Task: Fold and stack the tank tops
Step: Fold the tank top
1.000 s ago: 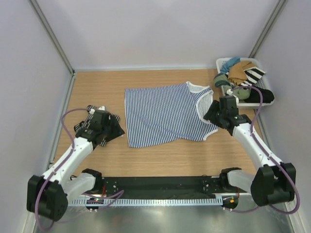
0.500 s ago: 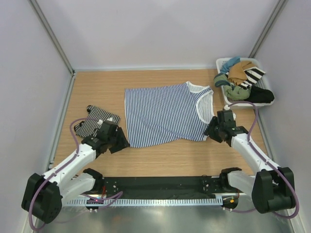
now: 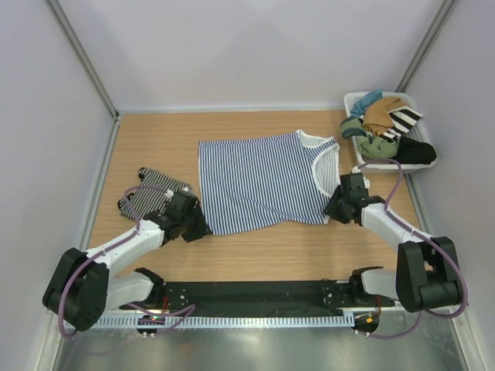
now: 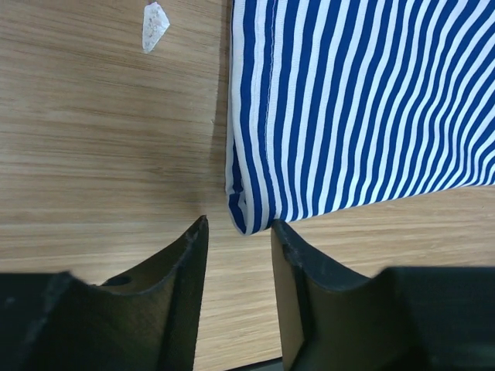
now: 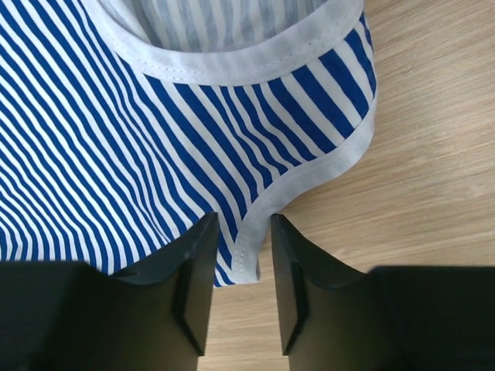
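So the blue-and-white tank top (image 3: 263, 182) lies flat on the tabletop (image 3: 271, 247), long axis L-R; left claw (image 4: 240, 224), part-open & empty, faces its near-left hem corner, right claw (image 5: 244, 220), part-open, straddles the near-right armhole trim, not yet gripped

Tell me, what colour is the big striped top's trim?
White trim on the blue-and-white tank top; right wrist view shows it best.

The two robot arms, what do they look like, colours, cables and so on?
The left arm and right arm have white shell links with chunky black joints and black wrist heads. A thin purple cable loops loosely along each. The left gripper and right gripper each carry two matte black fingers, wedge-shaped and tapering to blunt tips. No markings are legible.
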Motion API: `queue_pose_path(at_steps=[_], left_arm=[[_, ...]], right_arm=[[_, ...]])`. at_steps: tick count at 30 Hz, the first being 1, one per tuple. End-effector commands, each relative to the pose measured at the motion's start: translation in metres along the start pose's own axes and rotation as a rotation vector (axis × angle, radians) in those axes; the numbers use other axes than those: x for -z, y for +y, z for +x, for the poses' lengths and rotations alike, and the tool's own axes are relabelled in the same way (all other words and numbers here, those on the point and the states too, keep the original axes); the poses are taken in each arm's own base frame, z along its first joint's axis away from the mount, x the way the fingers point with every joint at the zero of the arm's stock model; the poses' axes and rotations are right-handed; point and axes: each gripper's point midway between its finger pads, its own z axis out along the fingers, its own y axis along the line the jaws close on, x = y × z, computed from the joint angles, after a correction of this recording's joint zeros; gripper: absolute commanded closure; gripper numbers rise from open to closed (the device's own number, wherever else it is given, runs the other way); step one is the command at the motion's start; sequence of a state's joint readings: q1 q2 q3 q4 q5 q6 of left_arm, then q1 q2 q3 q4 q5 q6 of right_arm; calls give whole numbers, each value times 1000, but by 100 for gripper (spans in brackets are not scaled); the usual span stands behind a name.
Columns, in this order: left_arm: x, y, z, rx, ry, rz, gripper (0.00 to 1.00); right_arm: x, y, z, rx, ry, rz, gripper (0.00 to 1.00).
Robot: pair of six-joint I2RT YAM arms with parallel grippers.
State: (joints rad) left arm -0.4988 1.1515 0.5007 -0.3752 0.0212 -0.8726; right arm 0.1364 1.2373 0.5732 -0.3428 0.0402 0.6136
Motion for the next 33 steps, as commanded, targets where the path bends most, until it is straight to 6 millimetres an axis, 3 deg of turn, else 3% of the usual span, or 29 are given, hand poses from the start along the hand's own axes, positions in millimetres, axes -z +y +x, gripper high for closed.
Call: queue_pose_path(at_steps=[1,3,5,8,11,14,18,21,27,28,29,32,33], left_arm=[[-5,-8,-8,4,-39,32,67],[-7,-8,-7,4,-37,34,71],[-10,-7,-7,5,-34,25,72],[-13,-7,-7,13,-31,21,59],[-17,-8,-8,16,-33,26,55],[-21,-10,-10,15,-35,26,65],[-26,-9,-8,4,-23,14,98],[-23,-5,-6,1,-16,4,100],[-12,8,-8,-8,-38,-42,100],[-11,11,-10,3,-42,-46,100],[-10,10,-11,9,-44,-35,100],[-8,14,-12,25,-44,-35,100],[-8,15,-11,27,-43,-35,100]], right_arm=[[-5,8,-21,-24,-79,-11,62],[-7,8,-23,-28,-87,-5,72],[-7,8,-26,-28,-98,-4,75],[-7,9,-26,-29,-101,-12,78],[-7,10,-28,-29,-109,-15,83],[-8,12,-28,-26,-109,-22,88],[-10,11,-31,-26,-111,-11,97],[-10,8,-39,-20,-133,21,97],[-9,4,-65,-27,-181,81,96],[-9,6,-69,-30,-188,78,93],[-10,7,-70,-29,-185,76,77],[-15,10,-67,-22,-163,65,61],[-17,9,-66,-19,-160,69,61]])
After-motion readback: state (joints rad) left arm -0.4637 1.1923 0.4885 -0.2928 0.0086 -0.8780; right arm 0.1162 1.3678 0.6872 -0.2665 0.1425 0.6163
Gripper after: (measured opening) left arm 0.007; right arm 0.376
